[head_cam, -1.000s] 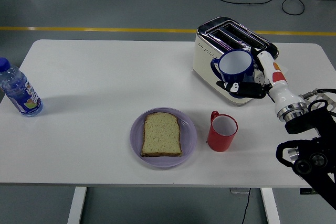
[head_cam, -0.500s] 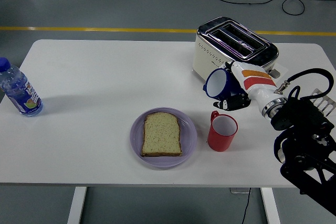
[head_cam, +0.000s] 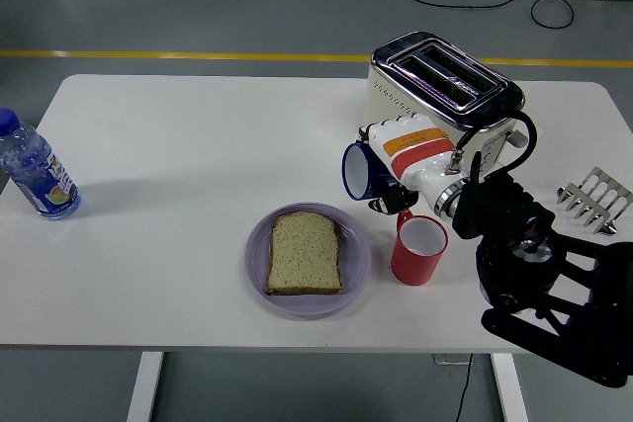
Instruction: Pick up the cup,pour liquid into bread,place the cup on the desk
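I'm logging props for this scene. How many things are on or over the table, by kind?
Cups: 2, blue cup in the right hand, red cup
Plate: 1
Bread slice: 1
Toaster: 1
Bottle: 1
Metal rack: 1
Total: 7

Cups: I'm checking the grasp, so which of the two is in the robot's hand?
The blue cup, tipped sideways in the right hand above the table, mouth facing left toward the bread. The red cup stands upright and untouched beside the plate.

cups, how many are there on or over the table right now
2. A blue cup is held tipped in the right hand above the table, beside the toaster. A red cup stands right of the bread plate.
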Robot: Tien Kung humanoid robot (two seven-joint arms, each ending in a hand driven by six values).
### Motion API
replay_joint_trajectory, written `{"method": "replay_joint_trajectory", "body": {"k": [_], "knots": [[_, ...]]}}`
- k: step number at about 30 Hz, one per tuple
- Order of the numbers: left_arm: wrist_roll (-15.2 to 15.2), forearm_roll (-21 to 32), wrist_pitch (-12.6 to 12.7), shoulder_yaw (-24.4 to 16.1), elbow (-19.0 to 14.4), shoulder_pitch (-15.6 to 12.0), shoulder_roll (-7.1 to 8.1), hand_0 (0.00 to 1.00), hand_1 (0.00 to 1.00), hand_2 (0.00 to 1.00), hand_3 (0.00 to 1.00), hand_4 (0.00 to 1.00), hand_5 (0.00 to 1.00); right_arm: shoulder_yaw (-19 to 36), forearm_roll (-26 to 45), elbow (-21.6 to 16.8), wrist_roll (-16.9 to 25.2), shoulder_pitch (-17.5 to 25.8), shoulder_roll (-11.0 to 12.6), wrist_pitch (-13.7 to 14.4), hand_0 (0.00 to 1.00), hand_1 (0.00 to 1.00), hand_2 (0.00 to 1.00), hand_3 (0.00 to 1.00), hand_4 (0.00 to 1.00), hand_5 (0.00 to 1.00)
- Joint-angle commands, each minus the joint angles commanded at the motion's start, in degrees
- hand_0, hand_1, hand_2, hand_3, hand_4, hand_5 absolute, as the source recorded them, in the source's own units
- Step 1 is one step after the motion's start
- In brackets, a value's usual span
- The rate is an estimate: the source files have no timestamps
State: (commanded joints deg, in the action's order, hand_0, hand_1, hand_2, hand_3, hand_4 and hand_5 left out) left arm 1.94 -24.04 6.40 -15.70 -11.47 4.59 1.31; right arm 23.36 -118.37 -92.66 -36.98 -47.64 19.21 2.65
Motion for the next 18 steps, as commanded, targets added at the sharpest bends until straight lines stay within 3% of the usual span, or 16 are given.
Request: {"method": "replay_joint_trajectory", "body": {"k": [8,18], "knots": [[-0.03,0.51,0.05,0.39,0.00,-0.75,-0.02,0.649,0.614,0.606,0.526,0.306,0.742,-6.93,-1.26,0.97,0.00,-4.85,-1.18,-1.68,0.387,0.378,0.524,0.504,0.596,0.002],[-0.06,1.27,0.06,1.53,0.08,-1.53,-0.19,0.649,0.614,0.606,0.526,0.304,0.734,-12.04,-1.56,2.82,0.00,-9.24,-3.63,-8.94,0.379,0.400,0.528,0.503,0.597,0.002]]}}
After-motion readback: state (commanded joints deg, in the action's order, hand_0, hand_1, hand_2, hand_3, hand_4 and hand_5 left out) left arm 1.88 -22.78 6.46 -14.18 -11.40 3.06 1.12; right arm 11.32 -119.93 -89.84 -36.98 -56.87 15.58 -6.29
